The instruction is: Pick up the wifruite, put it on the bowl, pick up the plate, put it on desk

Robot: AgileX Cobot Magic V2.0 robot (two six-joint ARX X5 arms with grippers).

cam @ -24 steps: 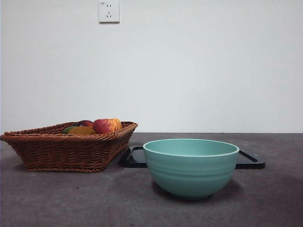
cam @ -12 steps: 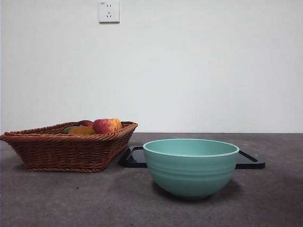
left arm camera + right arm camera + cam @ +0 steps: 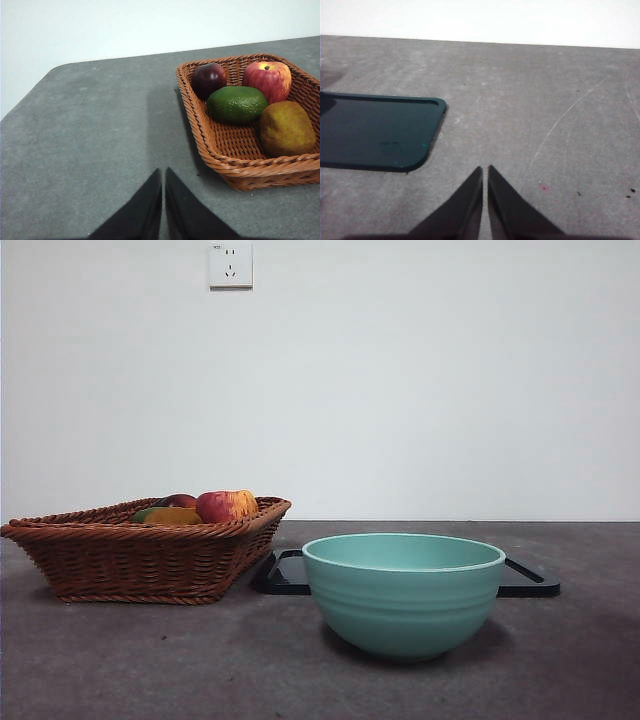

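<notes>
Nothing has moved this past second; both my grippers, left (image 3: 163,200) and right (image 3: 484,200), wait closed and empty; wifruite (image 3: 287,128) lies untouched in the basket (image 3: 220,160).

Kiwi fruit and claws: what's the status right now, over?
Left claw and right claw shut, empty, above the desk. Wifruite in the basket. Bowl empty, nothing blocking.

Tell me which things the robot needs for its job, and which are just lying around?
Needed: wifruite, bowl, dark plate, desk.

Just lying around: apple, green fruit, dark red fruit, wicker basket holding the fruit, wall socket.
</notes>
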